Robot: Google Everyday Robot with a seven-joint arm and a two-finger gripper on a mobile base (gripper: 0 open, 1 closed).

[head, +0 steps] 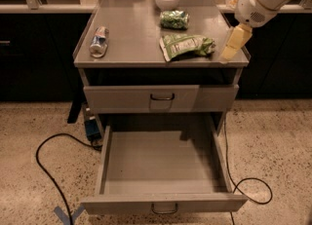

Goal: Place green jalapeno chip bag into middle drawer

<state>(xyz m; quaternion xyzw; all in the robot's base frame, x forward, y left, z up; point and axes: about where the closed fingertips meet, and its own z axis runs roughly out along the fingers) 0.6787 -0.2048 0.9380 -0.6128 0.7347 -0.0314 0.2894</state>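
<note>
Just beside end effector [232,47], chip bag [187,46]

You stood in a lab-like kitchenette: terrazzo floor [278,136], dark counters [34,34] at 12 o'clock; the gripper [234,44] hung at 2 o'clock.

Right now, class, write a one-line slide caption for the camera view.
Pincer hovers right of the green jalapeno chip bag on the cabinet top; the middle drawer below stands open.
</note>
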